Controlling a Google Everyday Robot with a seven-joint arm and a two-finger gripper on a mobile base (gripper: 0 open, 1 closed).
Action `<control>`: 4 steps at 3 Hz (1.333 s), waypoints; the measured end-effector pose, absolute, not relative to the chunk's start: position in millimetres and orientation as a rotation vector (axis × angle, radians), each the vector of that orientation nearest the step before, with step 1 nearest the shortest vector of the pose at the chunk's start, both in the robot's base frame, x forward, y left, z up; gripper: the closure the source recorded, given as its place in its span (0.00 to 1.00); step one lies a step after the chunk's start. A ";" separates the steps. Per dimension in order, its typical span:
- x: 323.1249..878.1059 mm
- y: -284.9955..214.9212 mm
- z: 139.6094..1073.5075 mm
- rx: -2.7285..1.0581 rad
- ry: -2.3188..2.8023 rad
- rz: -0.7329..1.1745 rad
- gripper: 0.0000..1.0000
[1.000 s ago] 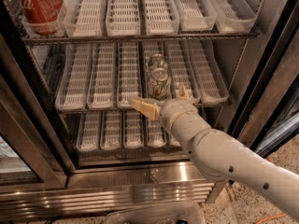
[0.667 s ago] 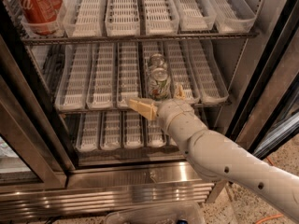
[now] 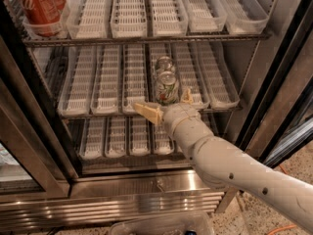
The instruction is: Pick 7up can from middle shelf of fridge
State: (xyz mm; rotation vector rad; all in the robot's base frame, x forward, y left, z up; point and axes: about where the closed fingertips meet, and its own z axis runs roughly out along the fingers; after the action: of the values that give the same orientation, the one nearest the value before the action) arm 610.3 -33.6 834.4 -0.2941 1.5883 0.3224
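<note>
Barely any change in the last sec: my tan two-finger tool [image 3: 161, 101] has hardly moved, fingers apart just in front of the small whitish-green 7up can [image 3: 167, 88] near the front edge of the wire-rack middle-shelf surface [image 3: 105, 89], so approx lined up, nothing gripped yet.
</note>
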 end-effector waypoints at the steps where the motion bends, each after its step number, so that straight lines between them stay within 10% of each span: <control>1: 619.1 -34.2 835.0 -0.285 1.574 0.306 0.00; 4: 635.0 -41.3 837.7 -0.253 1.551 0.268 0.54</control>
State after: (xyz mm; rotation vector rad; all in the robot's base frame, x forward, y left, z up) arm 635.0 -41.3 837.7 -0.2533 1.5515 0.2677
